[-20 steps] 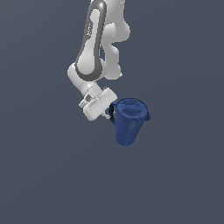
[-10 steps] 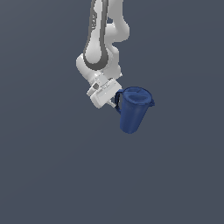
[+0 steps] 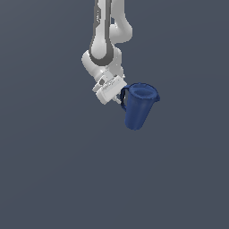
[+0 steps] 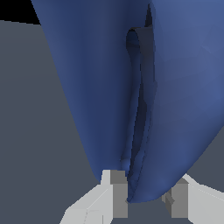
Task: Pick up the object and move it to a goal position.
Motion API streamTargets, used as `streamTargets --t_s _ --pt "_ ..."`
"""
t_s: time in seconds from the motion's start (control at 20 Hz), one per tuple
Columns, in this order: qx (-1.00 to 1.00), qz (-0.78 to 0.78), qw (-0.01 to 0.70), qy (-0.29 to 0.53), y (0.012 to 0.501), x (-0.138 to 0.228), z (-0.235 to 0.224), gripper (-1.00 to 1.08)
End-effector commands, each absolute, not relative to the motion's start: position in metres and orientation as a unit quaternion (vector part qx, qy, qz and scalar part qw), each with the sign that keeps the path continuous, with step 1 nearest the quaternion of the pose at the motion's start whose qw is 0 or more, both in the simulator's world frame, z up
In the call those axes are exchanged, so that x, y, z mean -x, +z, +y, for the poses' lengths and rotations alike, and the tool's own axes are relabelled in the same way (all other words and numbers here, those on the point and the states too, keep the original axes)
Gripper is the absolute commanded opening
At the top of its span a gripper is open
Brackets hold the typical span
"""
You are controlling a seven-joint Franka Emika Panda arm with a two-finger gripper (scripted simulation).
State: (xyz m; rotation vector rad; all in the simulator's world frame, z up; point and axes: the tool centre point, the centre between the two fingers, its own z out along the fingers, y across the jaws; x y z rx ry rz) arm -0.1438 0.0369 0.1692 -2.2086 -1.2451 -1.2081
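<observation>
The object, a dark blue jug [image 3: 138,107] with a tapered body and a side loop handle, hangs in the air, tilted a little, its open mouth up. My gripper [image 3: 121,99] sits at the jug's side toward the exterior view's left and is shut on the handle. In the wrist view the jug [image 4: 109,87] fills most of the frame, and the grey fingers [image 4: 119,192] clamp its handle loop close to the camera. The white arm [image 3: 105,49] reaches down from above.
A plain dark grey surface [image 3: 53,179] lies all around and below. No other objects or containers show in either view.
The arm has carried the jug upward and toward the exterior view's right over the last second. The grip on the handle has stayed the same.
</observation>
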Motion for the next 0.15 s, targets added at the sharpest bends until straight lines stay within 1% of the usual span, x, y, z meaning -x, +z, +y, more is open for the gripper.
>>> streamTargets --t_s 0.0,0.1 --pt "0.775 -0.437 0.165 -0.426 0.1715 0.1469 0.0385 -1.0" --pt "0.775 -0.437 0.165 -0.426 0.1716 0.1476 0.0389 -1.0"
